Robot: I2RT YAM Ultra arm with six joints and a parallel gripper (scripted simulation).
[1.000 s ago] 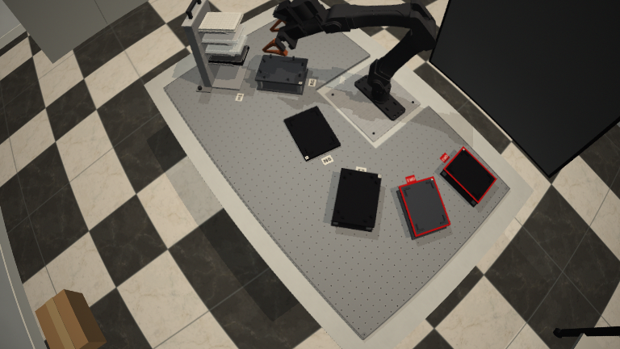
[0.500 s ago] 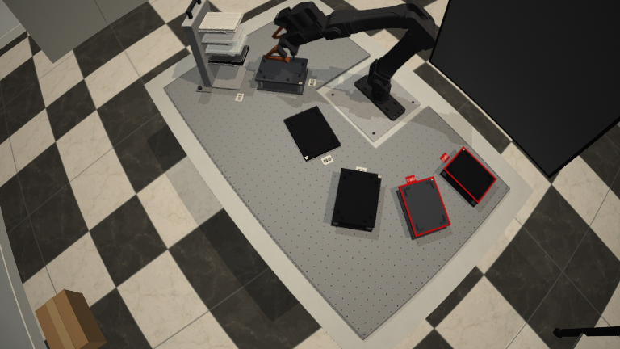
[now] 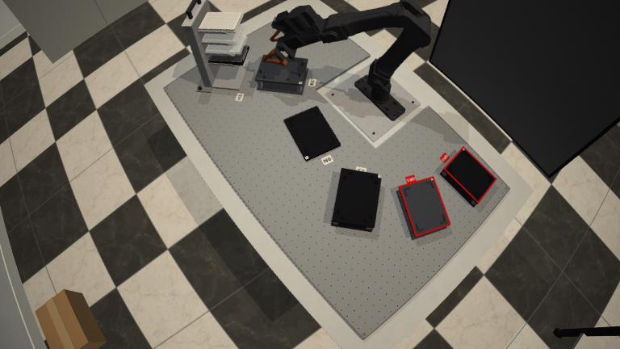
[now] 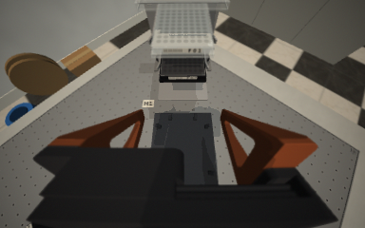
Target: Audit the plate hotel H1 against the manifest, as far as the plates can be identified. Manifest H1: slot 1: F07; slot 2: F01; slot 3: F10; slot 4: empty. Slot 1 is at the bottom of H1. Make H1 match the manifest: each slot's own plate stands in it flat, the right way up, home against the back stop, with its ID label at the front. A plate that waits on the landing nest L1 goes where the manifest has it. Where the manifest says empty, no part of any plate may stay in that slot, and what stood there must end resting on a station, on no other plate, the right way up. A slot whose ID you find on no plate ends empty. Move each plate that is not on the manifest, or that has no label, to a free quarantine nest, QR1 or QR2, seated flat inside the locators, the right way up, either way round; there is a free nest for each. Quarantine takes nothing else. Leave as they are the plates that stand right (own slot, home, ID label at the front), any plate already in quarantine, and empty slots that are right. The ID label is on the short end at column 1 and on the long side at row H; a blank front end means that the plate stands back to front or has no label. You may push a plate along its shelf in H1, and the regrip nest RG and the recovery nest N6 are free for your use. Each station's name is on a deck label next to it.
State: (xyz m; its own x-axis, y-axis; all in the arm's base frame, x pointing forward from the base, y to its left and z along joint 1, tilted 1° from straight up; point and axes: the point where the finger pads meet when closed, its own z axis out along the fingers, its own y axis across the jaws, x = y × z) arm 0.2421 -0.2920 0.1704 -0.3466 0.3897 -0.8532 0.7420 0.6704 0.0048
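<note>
The plate hotel H1 (image 3: 196,43) (image 4: 182,92) stands at the back left of the deck. It holds a white plate (image 3: 220,21) on top, two clear plates (image 3: 224,36) (image 3: 227,48) under it, and a black plate (image 3: 228,58) (image 4: 182,70) at the bottom. In the wrist view one clear plate (image 4: 182,28) shows a front label that I cannot read for sure. My gripper (image 3: 278,58) (image 4: 182,113) is open and empty. It hovers just above the regrip nest RG (image 3: 281,75) (image 4: 185,147) and faces the hotel's front.
N6 (image 3: 312,132) has a flat black top. L1 (image 3: 356,199) is black and bare. QR1 (image 3: 424,206) is grey and bare inside its red outline. QR2 (image 3: 470,174) is black and bare. A tall black panel (image 3: 539,52) stands at the right.
</note>
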